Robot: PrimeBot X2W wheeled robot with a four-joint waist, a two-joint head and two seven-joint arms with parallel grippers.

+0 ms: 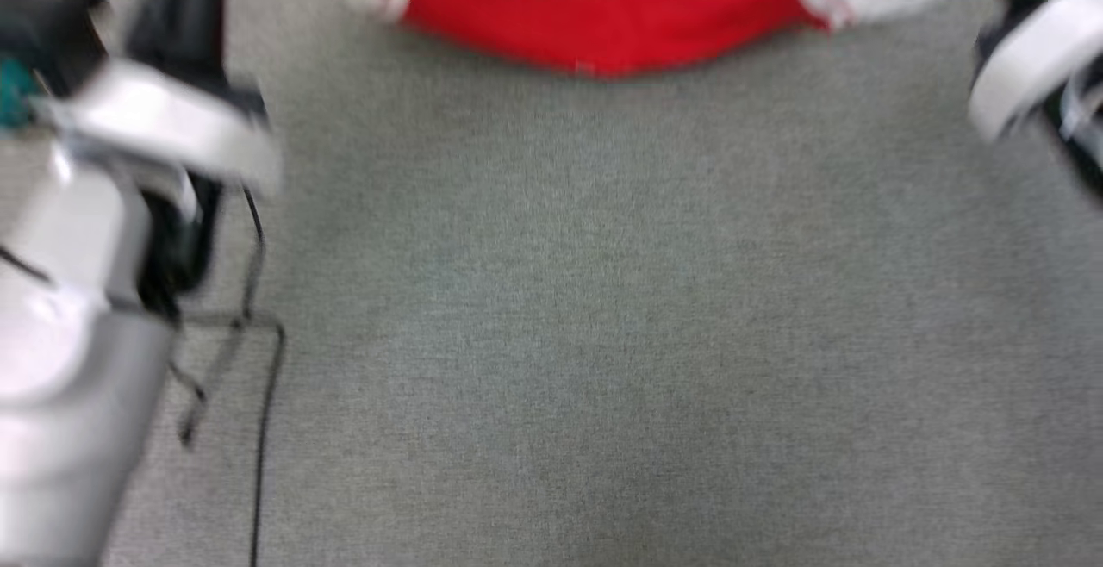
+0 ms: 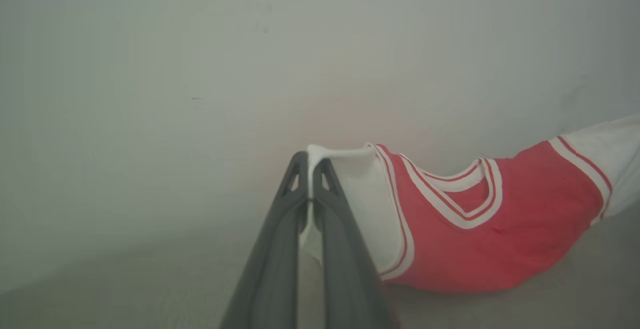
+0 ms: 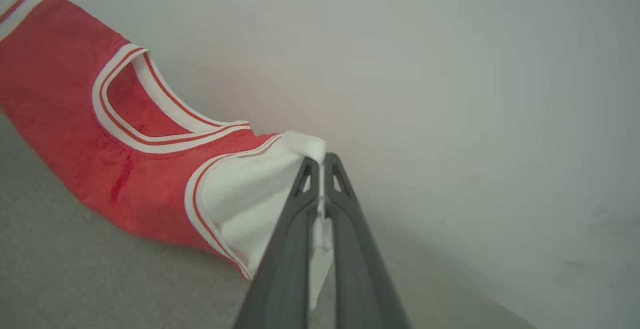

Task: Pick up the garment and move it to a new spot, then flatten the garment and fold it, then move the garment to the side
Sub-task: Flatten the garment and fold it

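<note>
Pinching white sleeve (image 2: 365, 199) of garment (image 2: 500, 229) with left gripper (image 2: 310, 161), other sleeve (image 3: 250, 204) with right gripper (image 3: 321, 164). Strung between both tips, sagging toward carpet (image 1: 603, 334) below. Likely light, soft, floppy; worth holding at sleeve hems, kept taut.

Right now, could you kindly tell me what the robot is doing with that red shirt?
The robot holds the garment stretched between both arms. The left tool is shut on one white sleeve, the right tool on the other. The red body sags between them toward the grey carpet; it is not yet laid flat.
</note>
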